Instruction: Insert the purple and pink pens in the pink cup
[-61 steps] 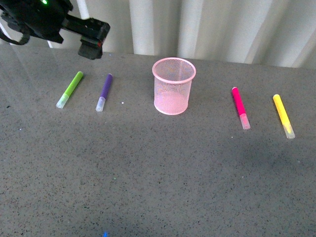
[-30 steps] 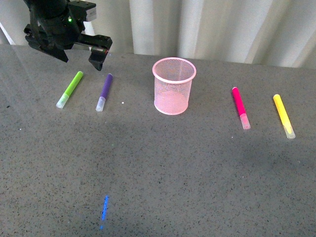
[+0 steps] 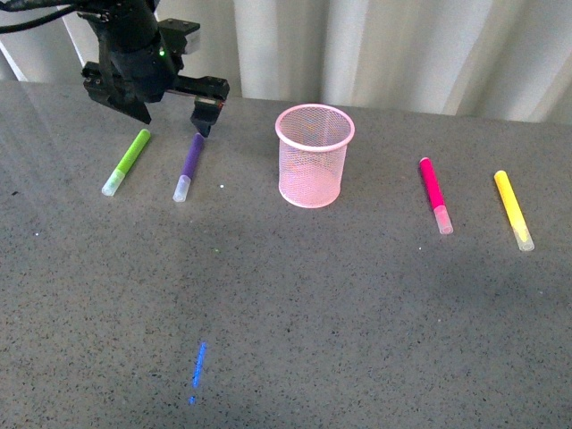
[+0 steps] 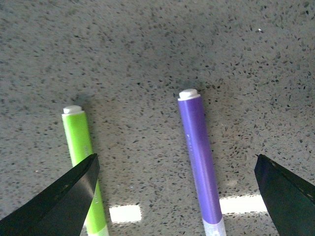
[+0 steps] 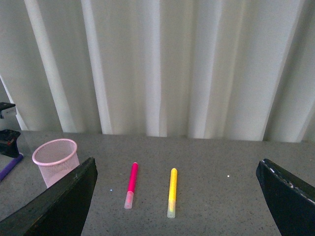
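grey speckled stone-look tabletop (image 3: pixel 286 304) with pale pleated curtains (image 3: pixel 402 45) behind it, nothing fancy. what's changed over the last second: the left gripper (image 3: pixel 173 121) has swung in from the far left corner and now hangs over the far end of the purple pen (image 3: pixel 190 161), fingers spread wide and holding nothing. none of the pens have budged, so i'd say the task is basically at 0 of 2, with the first pickup only being lined up. in the left wrist view both the purple pen and the lime-green marker (image 3: pixel 128 159) sit between the open fingers, green one close to 1 fingertip, so it probably needs to centre on the purple before closing or it'll nudge the wrong one. the pink pen (image 3: pixel 433 192) lies flat well to the right of the pink cup (image 3: pixel 313 165), beside the yellow marker (image 3: pixel 511 207). the right gripper (image 5: pixel 177 161) is spread open too, parked back and looking at that pair. stuff-wise: smooth round plastic barrels with frosted see-through caps, likely to roll if bumped; the cup is thin pink wire mesh with a solid rolled rim, upright, looks empty.
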